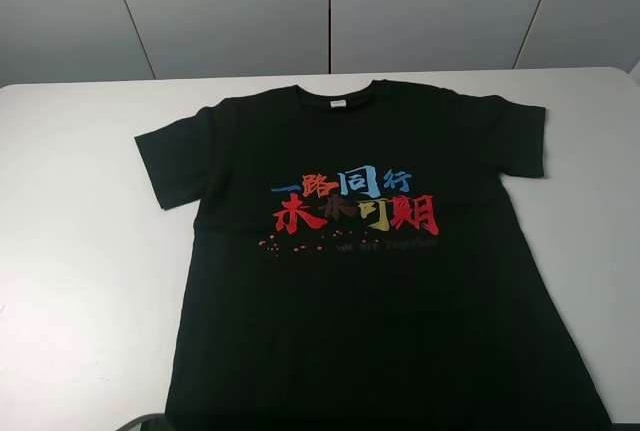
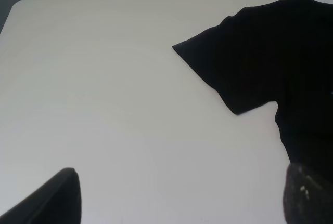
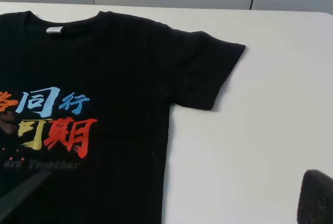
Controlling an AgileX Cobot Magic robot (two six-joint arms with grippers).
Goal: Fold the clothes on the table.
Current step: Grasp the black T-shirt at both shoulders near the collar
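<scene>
The black T-shirt (image 1: 370, 251) lies flat and face up on the white table (image 1: 80, 251), collar at the far side, with red, blue and yellow characters (image 1: 355, 203) on the chest and a white neck tag (image 1: 338, 104). Its hem runs off the near edge of the exterior view. My left gripper (image 2: 179, 198) is open, with its fingers (image 2: 52, 200) wide apart, high and well back from the shirt's left sleeve (image 2: 234, 57). My right gripper (image 3: 166, 203) is open, high and well back from the right sleeve (image 3: 200, 68). Neither holds anything.
Bare white table top (image 1: 600, 231) lies on both sides of the shirt. Grey wall panels (image 1: 330, 11) stand behind the table's far edge. A small dark arm part (image 1: 145, 422) shows at the bottom edge of the exterior view.
</scene>
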